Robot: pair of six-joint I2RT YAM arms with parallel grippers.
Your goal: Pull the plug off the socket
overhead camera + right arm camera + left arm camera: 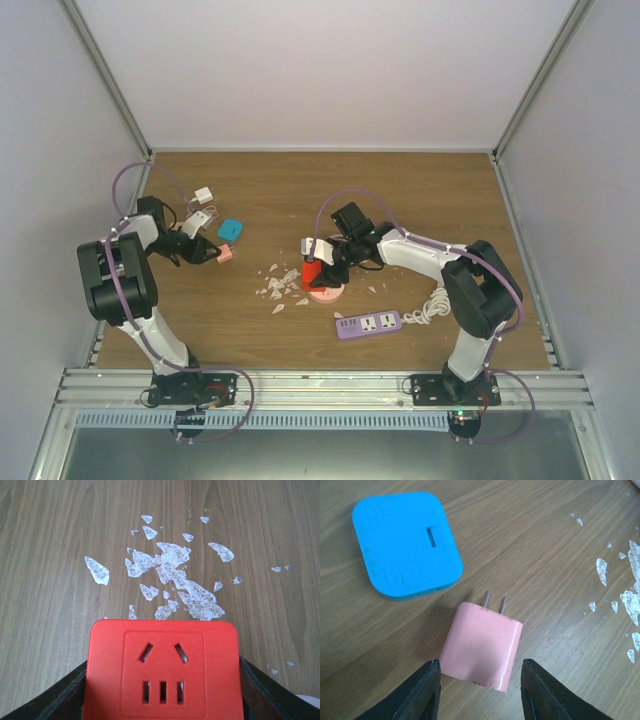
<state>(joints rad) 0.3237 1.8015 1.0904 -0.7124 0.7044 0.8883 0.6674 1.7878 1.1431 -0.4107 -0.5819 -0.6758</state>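
On the left of the wooden surface [420, 190], the left gripper [480, 690] stands spread, its two black fingers [427, 692] flanking the rear end of a pink plug [481, 652] without visibly touching it; the plug lies flat with both prongs bare and free, pointing past a blue adapter [405, 542] just beside it. Toward the middle, white flecks of worn finish [172, 575] mark the wood. Right of these, the right gripper [162, 680] pinches the sides of a red socket cube [162, 672], its slots empty, and a purple power strip [368, 324] lies nearby.
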